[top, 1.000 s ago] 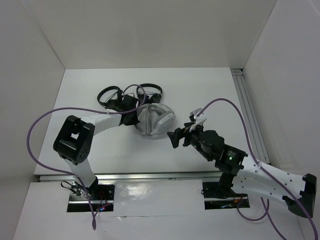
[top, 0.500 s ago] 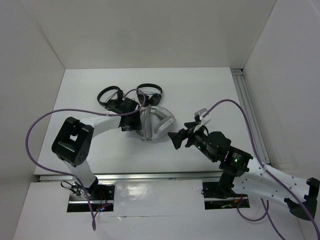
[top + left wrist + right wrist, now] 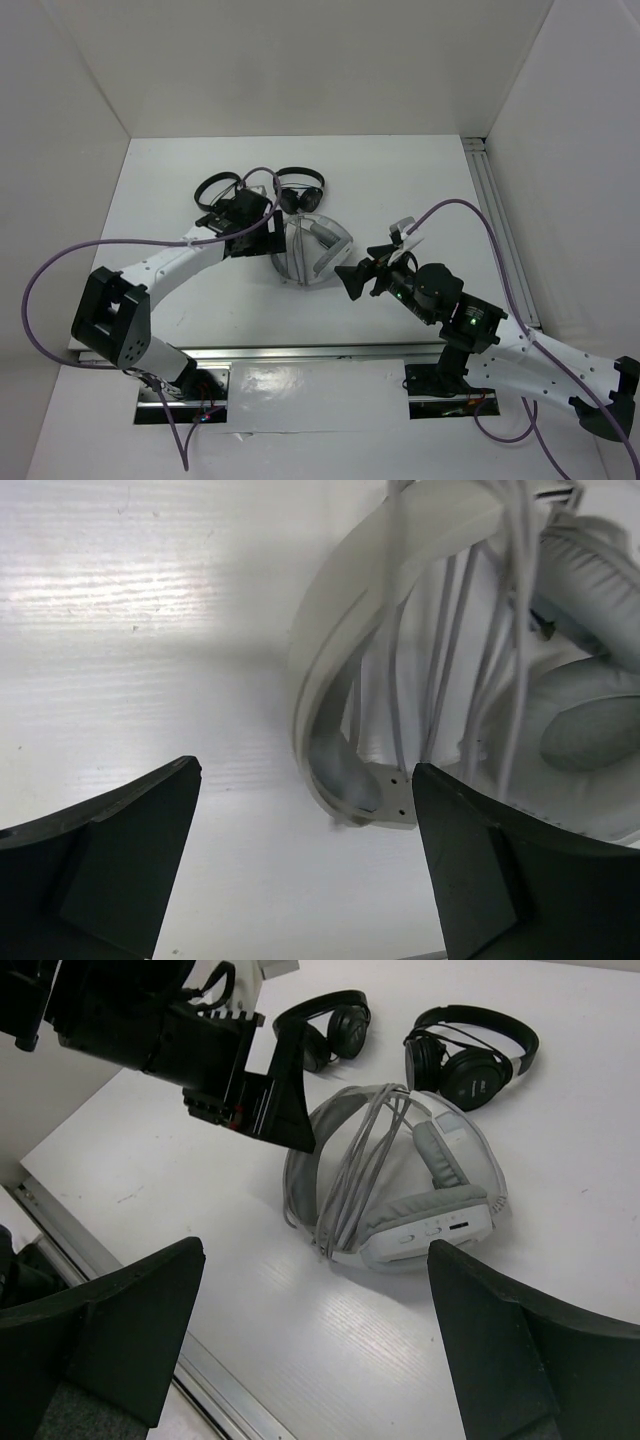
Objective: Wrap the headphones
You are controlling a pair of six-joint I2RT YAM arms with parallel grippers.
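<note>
White tabletop, headphones mid-table, cable looped over headband, seemingly loose. Left gripper gaping, empty, just beside them; right gripper gaping too, near. Likely light, stiff shell, soft cushions: best pinched at headband.

The headphones are smooth white plastic with a soft satin sheen. Their ear pads look like matt grey padded leatherette, and the cable looks like thin, smooth grey rubber. The table is white, finely grained and slightly glossy. The larger black headphones have shinier plastic cups. The left gripper is matt black plastic.
</note>
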